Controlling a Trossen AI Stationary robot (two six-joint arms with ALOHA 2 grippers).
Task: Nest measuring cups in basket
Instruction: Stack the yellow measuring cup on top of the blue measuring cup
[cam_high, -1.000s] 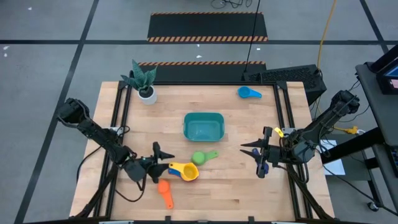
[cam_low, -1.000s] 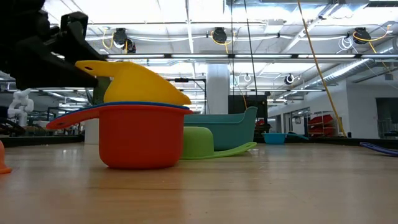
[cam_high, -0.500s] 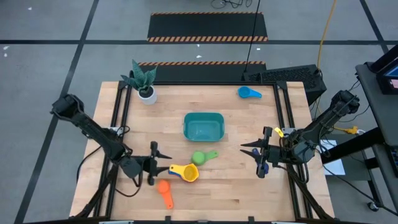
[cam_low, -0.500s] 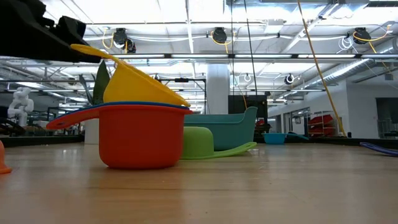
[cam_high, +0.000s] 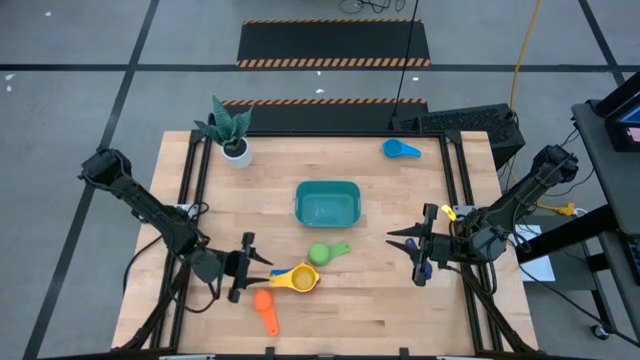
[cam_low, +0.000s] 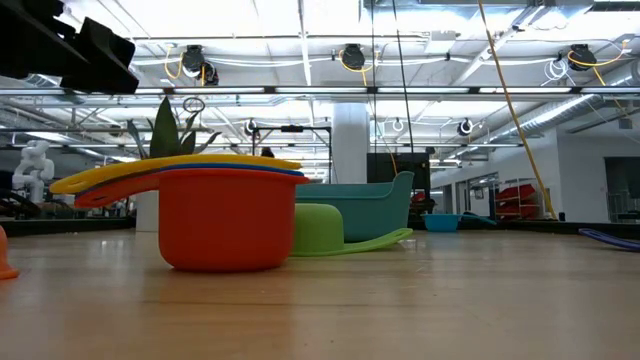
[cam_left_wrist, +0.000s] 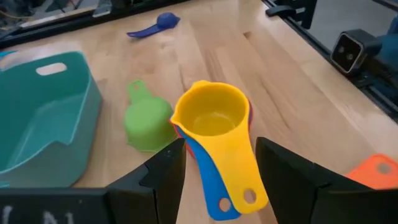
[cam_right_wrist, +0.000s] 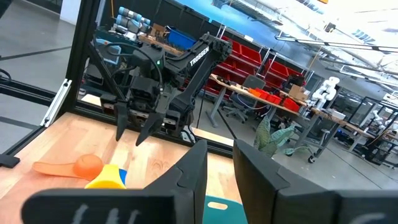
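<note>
Dark fingers of the left gripper (cam_high: 252, 268) stood spread, one on each side of the yellow cup's handle, without closing on it. The yellow cup (cam_left_wrist: 214, 121) sat nested in a dark blue cup (cam_left_wrist: 208, 186), and both sat in the red cup (cam_low: 222, 222), which stood flat on the wood. In the low view the stack's handles pointed toward the left gripper, lying nearly level.

Just beside the stack, on the side toward the basket, lay the green cup (cam_high: 320, 253), mouth down. The orange cup (cam_high: 265, 305) lay near the stack toward the table's front edge. The teal basket (cam_high: 327, 203) stood at the table's middle and held no cups. A light blue cup (cam_high: 399, 149) lay well apart, near the far right corner.

The right gripper (cam_high: 415, 253) hung over the right side of the table, its jaws set with a narrow gap between them and holding nothing. A dark blue scoop (cam_left_wrist: 155, 23) lay near it on the wood.

The surface was a pale butcher-block table (cam_high: 370, 310) on a black frame. A potted plant (cam_high: 230, 130) stood at the far left corner. Grey floor with black-and-orange hazard strips (cam_high: 335, 42) lay beyond. The room behind showed ceiling lights, red bins (cam_right_wrist: 249, 68) and another robot arm (cam_right_wrist: 193, 62).
</note>
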